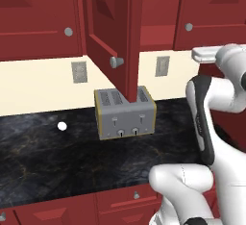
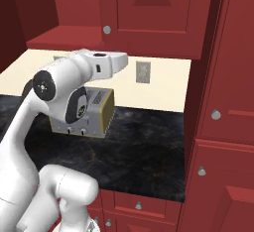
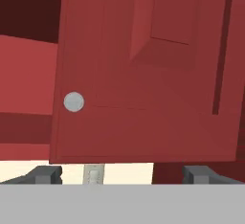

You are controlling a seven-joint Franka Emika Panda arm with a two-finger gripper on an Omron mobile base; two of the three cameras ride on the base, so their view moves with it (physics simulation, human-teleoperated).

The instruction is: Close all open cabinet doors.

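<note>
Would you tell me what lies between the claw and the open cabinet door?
Nothing: in the left base view the stretch from the open claw to the open cabinet door is bare.

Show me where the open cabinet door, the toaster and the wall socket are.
Open door (image 1: 126,36): left base view, on its outward-swung edge.
Toaster (image 1: 126,116): left base view, on its front face above the levers.
Socket (image 1: 79,71): left base view, on the grey plate left of the door.

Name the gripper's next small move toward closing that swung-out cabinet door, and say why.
Probably move left toward the open cabinet door. The open gripper faces the closed right-hand door, holding nothing, and the open door juts out over the toaster.
</note>
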